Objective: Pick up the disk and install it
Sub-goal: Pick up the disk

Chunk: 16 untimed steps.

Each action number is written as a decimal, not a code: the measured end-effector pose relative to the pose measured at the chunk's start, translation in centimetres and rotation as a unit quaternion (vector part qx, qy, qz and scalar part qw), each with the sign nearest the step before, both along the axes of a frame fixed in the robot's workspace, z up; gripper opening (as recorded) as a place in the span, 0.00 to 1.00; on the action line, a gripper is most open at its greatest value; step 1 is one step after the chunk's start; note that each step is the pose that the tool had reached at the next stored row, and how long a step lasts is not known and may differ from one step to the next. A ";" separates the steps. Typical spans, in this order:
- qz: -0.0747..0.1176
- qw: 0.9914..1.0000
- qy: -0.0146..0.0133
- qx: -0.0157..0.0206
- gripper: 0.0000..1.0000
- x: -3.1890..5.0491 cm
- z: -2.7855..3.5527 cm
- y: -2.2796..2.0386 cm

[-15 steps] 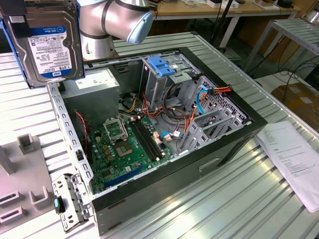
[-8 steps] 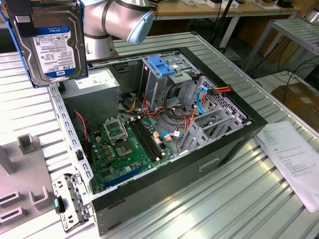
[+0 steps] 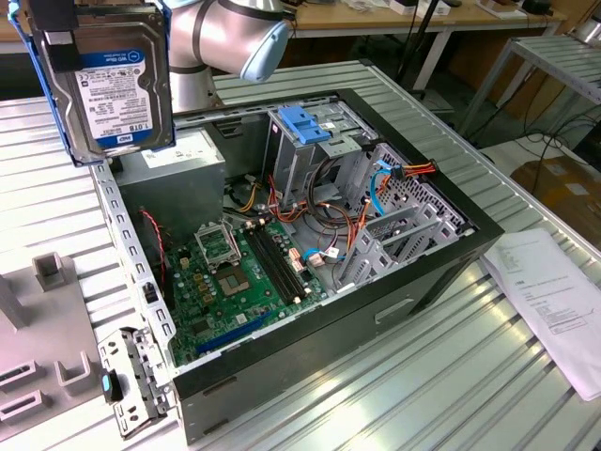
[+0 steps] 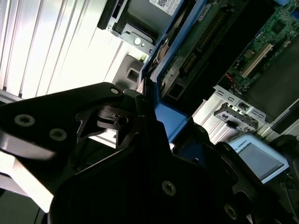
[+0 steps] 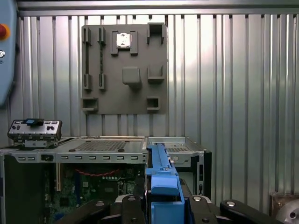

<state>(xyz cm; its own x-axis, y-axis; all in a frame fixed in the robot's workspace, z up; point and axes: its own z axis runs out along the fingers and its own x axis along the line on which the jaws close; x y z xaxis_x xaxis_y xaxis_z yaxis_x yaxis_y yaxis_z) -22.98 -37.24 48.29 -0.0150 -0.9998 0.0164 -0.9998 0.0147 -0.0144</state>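
You've got the disk point(image 3: 113, 80) up in the air. In the exterior view it hangs nearly upright above the corner of the open computer case point(image 3: 423, 272) where the grey power-supply box point(image 3: 178, 160) sits. Its labelled face is towards that camera, and blue rails run down its long edges. In the first wrist view your gripper point(image 5: 163, 203) is clamped on the disk, with black fingers point(image 5: 133, 205) tight against either side of a blue rail and no gap showing. The second wrist view has the same hold point(image 4: 161, 116), with the disk's underside reaching out over the case. Inside the case, the drive cage with the blue handle point(image 3: 310, 127) stands well apart from the disk, across the motherboard point(image 3: 235, 272). The case lies on its side on the ribbed metal table point(image 3: 470, 376). A sheet of paper point(image 3: 554, 291) lies beside the case at the exterior view's right. A grey fixture board point(image 5: 124, 70) lies beyond the case's other side.
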 end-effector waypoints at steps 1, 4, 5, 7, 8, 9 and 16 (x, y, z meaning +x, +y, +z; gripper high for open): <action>0.000 1.000 0.000 0.000 0.37 0.17 -0.01 -0.08; 0.000 1.000 0.001 0.000 0.37 1.18 0.00 -0.55; 0.000 1.000 0.001 0.000 0.37 1.62 0.00 -0.77; 0.000 1.000 0.001 0.000 0.37 2.28 0.00 -1.13; 0.000 1.000 0.001 0.000 0.37 2.49 0.00 -1.25; 0.000 1.000 0.001 0.000 0.37 2.64 0.00 -1.32; 0.000 1.000 0.002 0.000 0.37 4.15 -0.01 -1.89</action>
